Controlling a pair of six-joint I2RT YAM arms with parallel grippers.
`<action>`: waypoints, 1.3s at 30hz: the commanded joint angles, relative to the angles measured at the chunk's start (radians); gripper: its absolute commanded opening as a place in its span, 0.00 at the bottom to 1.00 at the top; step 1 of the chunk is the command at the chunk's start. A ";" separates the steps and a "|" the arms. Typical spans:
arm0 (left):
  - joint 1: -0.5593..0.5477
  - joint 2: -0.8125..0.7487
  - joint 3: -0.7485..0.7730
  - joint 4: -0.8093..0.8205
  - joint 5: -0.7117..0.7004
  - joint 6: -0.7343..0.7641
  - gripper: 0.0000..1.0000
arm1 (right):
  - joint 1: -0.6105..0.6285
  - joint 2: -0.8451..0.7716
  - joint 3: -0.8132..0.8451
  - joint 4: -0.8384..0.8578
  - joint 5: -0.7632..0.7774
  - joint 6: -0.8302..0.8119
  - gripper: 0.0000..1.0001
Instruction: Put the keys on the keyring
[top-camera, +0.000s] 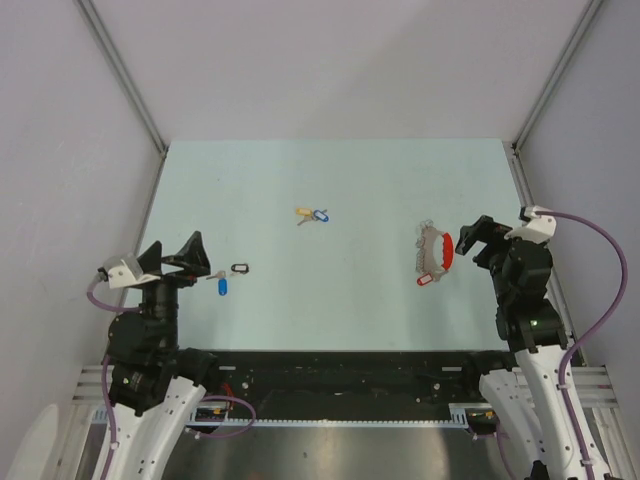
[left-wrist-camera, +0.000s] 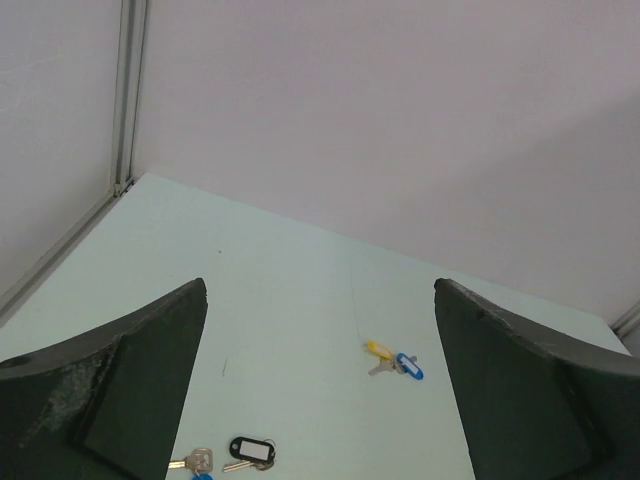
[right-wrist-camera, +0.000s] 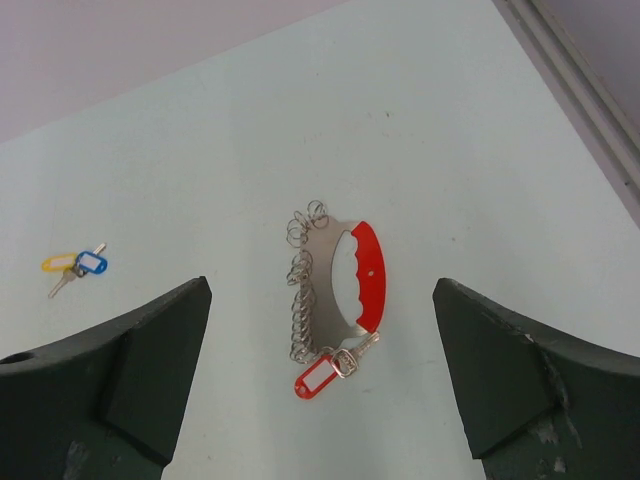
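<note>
The keys (top-camera: 311, 215) lie loose at centre and lower left of your top view; the keyring (top-camera: 436, 252), right, maybe holds one. Left claw (top-camera: 177, 250) and right claw (top-camera: 480, 238) spread, empty.

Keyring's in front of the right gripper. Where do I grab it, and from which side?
Probably the curved red handle of the keyring: it looks like the one solid edge, while loose rings line the opposite edge. It lies flat, so bring the open right gripper straight down, jaws across the red strip's width.
</note>
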 joint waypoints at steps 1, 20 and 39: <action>0.016 0.023 -0.007 0.014 0.013 -0.010 1.00 | -0.007 0.011 0.001 0.045 -0.033 -0.005 1.00; 0.036 0.062 -0.013 0.038 0.093 -0.017 1.00 | -0.007 0.257 0.006 0.042 -0.293 0.007 0.95; 0.059 0.033 -0.019 0.046 0.150 -0.010 1.00 | 0.101 0.773 0.079 0.094 -0.275 -0.024 0.82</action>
